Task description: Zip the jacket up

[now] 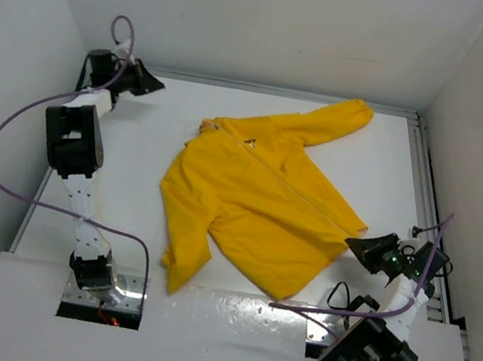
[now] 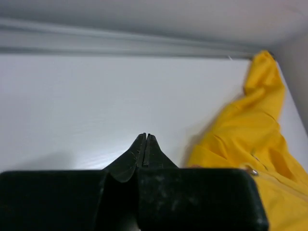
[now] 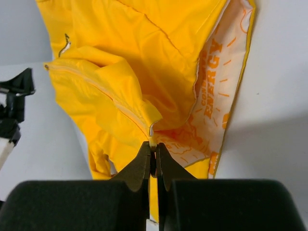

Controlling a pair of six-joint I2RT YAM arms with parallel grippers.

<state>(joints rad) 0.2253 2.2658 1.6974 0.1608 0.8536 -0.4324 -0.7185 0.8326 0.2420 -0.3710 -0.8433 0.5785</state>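
Overhead, the jacket (image 1: 255, 211) is lying spread flat on the white table (image 1: 130, 180), collar toward the far left and hem toward the near right. Its zipper line (image 1: 300, 190) is running diagonally between those two ends. The left gripper (image 1: 154, 83) is hanging well apart from the jacket, beyond the collar side. The right gripper (image 1: 356, 246) is touching the jacket's near-right hem corner.

From the left wrist, the left gripper (image 2: 146, 142) is showing its fingers pressed together with nothing between them. The jacket (image 2: 240, 144) is lying off to their right. A small metal zipper pull (image 2: 251, 171) is sitting near the collar edge, so the zip is probably most of the way up.

From the right wrist, the right gripper (image 3: 153, 154) is pinching the jacket (image 3: 106, 86) at the bottom end of the zipper. The zipper seam is stretching away from the fingertips toward the upper left. Beside it, the pale, orange-printed lining (image 3: 216, 86) is showing where the hem is folding over.

Any finishing pull would probably fall to the left arm. It is the nearer one to the collar end, while the right is anchoring the hem.
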